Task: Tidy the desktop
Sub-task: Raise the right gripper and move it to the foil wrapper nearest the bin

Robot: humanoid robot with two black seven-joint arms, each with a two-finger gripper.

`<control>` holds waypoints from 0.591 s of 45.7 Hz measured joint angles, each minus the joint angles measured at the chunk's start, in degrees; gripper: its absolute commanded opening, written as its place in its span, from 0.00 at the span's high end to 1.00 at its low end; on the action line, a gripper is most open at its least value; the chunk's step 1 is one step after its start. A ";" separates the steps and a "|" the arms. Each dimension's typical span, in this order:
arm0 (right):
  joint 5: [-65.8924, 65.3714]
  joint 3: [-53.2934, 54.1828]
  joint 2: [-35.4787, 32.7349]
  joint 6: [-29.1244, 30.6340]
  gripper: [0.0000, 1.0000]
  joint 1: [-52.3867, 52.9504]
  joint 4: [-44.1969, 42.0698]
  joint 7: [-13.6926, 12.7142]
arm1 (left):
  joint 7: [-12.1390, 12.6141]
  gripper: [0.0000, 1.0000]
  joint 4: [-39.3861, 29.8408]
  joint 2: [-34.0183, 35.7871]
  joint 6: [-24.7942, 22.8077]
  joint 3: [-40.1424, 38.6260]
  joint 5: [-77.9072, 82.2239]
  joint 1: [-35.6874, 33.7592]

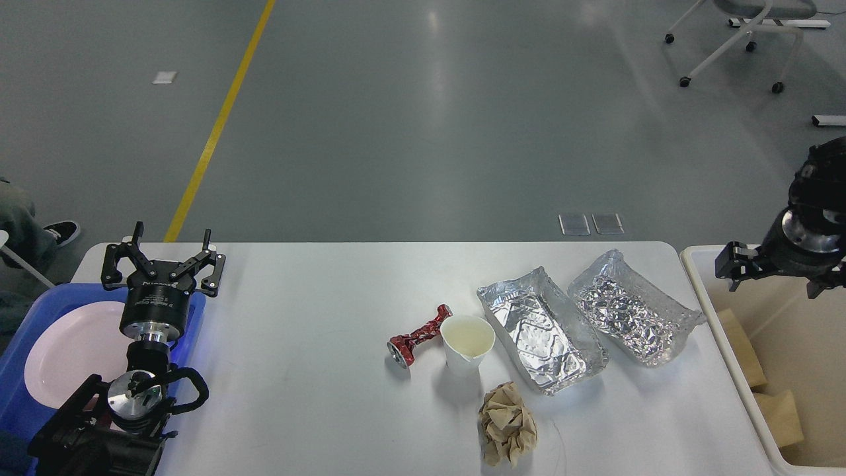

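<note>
The white desktop (pixel 310 311) holds a crushed red can (pixel 418 337), a white paper cup (pixel 467 342), a foil tray (pixel 538 330), a crumpled foil tray (pixel 628 309) and a ball of brown paper (pixel 507 424). My left gripper (pixel 170 239) is open and empty, pointing roughly level at the table's far left above the blue tray's edge. My right gripper (pixel 778 276) is open and empty, raised above the beige bin (pixel 700 291) at the right, apart from everything on the table.
A blue tray (pixel 26 311) with a white plate (pixel 66 350) sits at the left edge under my left arm. Brown paper pieces (pixel 780 410) lie in the bin. A wheeled chair (pixel 733 39) stands on the floor far back right.
</note>
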 measured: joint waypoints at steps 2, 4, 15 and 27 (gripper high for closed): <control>0.14 -0.77 0.43 2.07 0.00 4.41 3.29 0.00 | 0.00 0.04 0.00 -0.01 0.00 0.02 0.00 0.01; 0.64 -1.75 0.86 3.50 0.00 9.35 7.40 -0.04 | 0.00 0.04 0.00 0.00 0.00 0.02 0.00 0.03; 9.45 -5.76 3.89 5.31 0.00 31.88 24.16 -0.12 | -0.09 0.04 0.00 0.00 0.00 0.02 0.04 0.09; 19.92 -6.18 8.59 4.29 0.02 50.40 39.70 0.03 | -0.09 0.04 0.00 0.00 0.00 -0.04 0.04 0.09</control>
